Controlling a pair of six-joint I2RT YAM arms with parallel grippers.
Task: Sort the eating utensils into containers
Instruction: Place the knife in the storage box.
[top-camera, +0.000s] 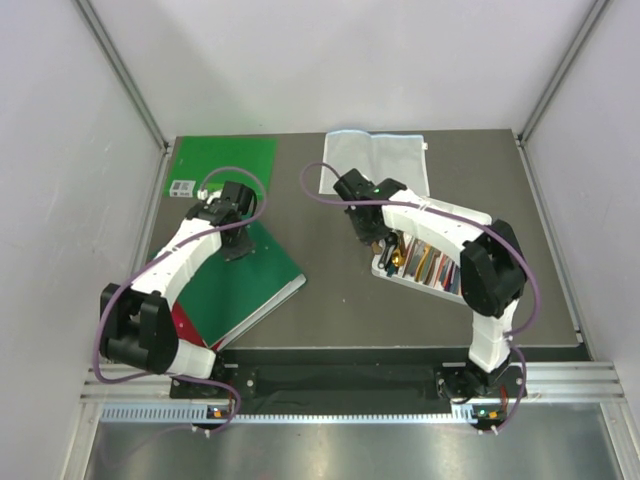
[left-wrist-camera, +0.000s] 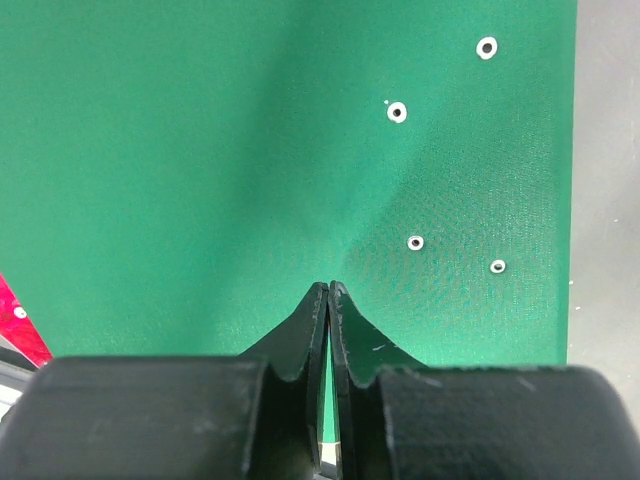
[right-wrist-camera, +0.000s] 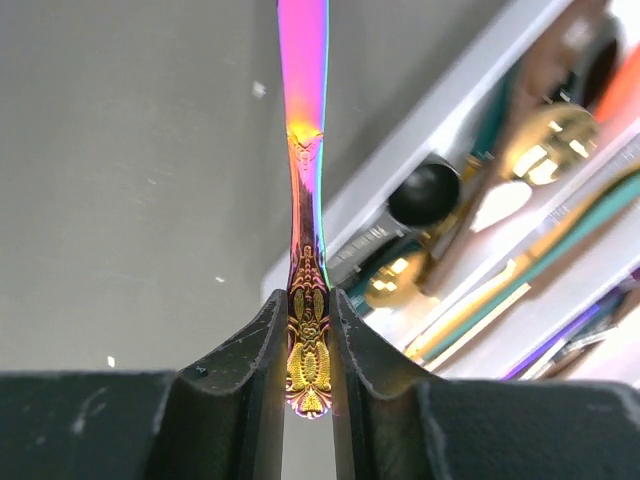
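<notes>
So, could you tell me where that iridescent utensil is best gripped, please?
By the ornate gold handle end, approaching lengthwise from that end, as the right gripper does now: the iridescent utensil is thin there, leaving its far end free.

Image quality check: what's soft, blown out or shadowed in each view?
Right wrist: iridescent utensil sharp at the right gripper, hot spot up its handle; tray behind blurred. Left wrist: green book evenly lit, soft shadow by the left gripper. Top external: diffuse light, only faint shadows.
</notes>
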